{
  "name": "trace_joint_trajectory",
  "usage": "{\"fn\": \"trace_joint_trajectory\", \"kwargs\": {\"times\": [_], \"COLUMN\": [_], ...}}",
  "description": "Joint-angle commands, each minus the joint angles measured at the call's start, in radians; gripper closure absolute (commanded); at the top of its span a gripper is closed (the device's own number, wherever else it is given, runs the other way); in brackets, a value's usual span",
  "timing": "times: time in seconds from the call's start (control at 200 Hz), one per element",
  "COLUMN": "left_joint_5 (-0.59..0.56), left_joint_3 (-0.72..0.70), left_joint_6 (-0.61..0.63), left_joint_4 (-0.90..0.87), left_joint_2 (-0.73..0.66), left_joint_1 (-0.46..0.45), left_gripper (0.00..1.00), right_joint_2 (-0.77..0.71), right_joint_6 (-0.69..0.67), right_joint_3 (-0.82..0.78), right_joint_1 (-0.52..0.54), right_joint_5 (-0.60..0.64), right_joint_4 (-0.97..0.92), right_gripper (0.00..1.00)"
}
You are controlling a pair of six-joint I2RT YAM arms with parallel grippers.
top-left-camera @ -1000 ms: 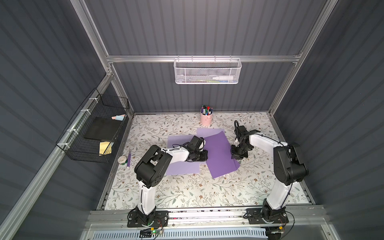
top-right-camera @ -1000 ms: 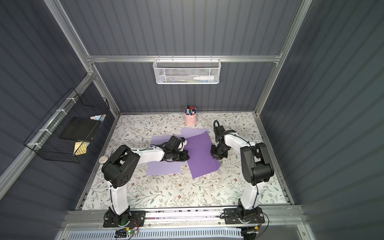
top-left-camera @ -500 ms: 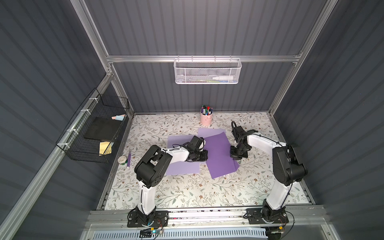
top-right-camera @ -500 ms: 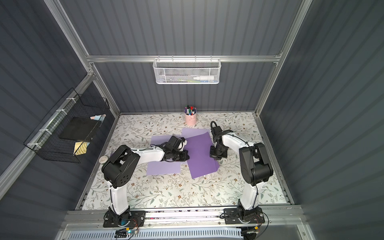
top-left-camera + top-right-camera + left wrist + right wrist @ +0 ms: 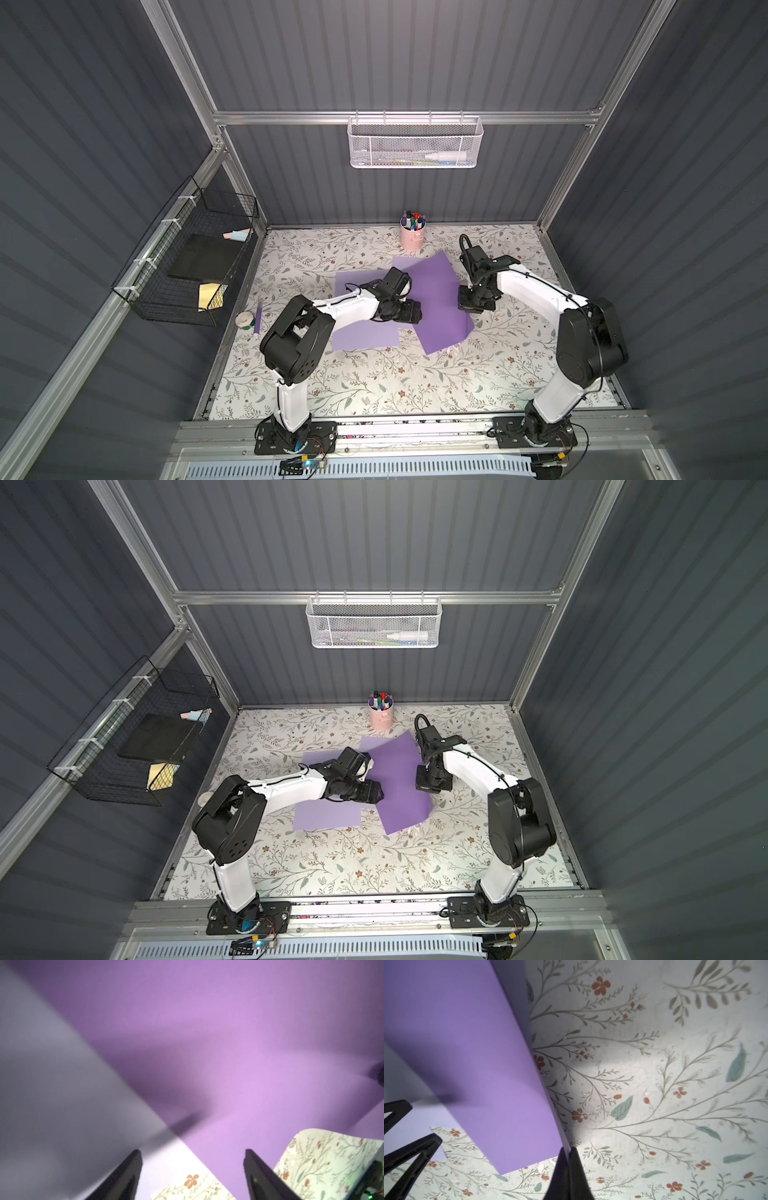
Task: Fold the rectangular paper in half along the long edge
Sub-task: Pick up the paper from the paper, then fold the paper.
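Note:
The rectangular paper, deep purple, lies slanted in the middle of the floral table in both top views. It partly overlaps a paler lavender sheet. My right gripper is shut on the paper's right long edge, which curls up off the table; in a top view this gripper is at that edge. My left gripper stands open low over the paper's left edge, nothing between its fingers. From above, my left gripper is where the two sheets meet.
A pink pen cup stands at the back, just beyond the paper's far corner. A tape roll and a purple marker lie by the left wall. A black wire basket hangs left; a white mesh basket hangs on the back wall.
My left gripper has gone from shut to open in the same place. My right gripper closed on the paper's right edge and shifted slightly toward the back left.

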Motion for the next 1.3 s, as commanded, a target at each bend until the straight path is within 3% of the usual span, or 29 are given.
{"fn": "trace_joint_trajectory", "kwargs": {"times": [0.0, 0.095, 0.335, 0.5, 0.7, 0.86, 1.021, 1.296], "left_joint_5": [-0.066, -0.084, -0.099, -0.110, -0.140, -0.179, -0.221, -0.166], "left_joint_3": [0.070, 0.071, 0.070, 0.060, 0.028, -0.005, -0.001, 0.007], "left_joint_6": [0.020, 0.015, 0.004, -0.001, -0.038, -0.060, -0.057, -0.031], "left_joint_4": [-0.079, -0.089, -0.092, -0.106, -0.138, -0.165, -0.197, -0.153], "left_joint_2": [-0.083, -0.109, -0.149, -0.165, -0.226, -0.300, -0.325, -0.259], "left_joint_1": [0.004, 0.004, 0.010, 0.029, 0.089, 0.155, 0.161, 0.160], "left_gripper": [0.10, 0.08, 0.08, 0.09, 0.12, 0.15, 0.15, 0.17], "right_joint_2": [-0.083, -0.140, -0.280, -0.250, -0.178, -0.230, -0.341, -0.446], "right_joint_6": [0.022, 0.027, 0.051, 0.092, 0.070, 0.065, 0.078, 0.179], "right_joint_3": [-0.026, -0.045, -0.122, -0.092, 0.074, 0.095, -0.011, -0.381], "right_joint_1": [0.009, 0.009, 0.009, 0.027, 0.086, 0.088, 0.087, 0.077], "right_joint_5": [0.005, 0.001, -0.208, -0.401, -0.433, -0.497, -0.496, -0.426], "right_joint_4": [0.005, 0.008, 0.152, 0.255, 0.235, 0.273, 0.264, 0.273], "right_gripper": [1.00, 1.00, 1.00, 1.00, 1.00, 1.00, 1.00, 1.00]}}
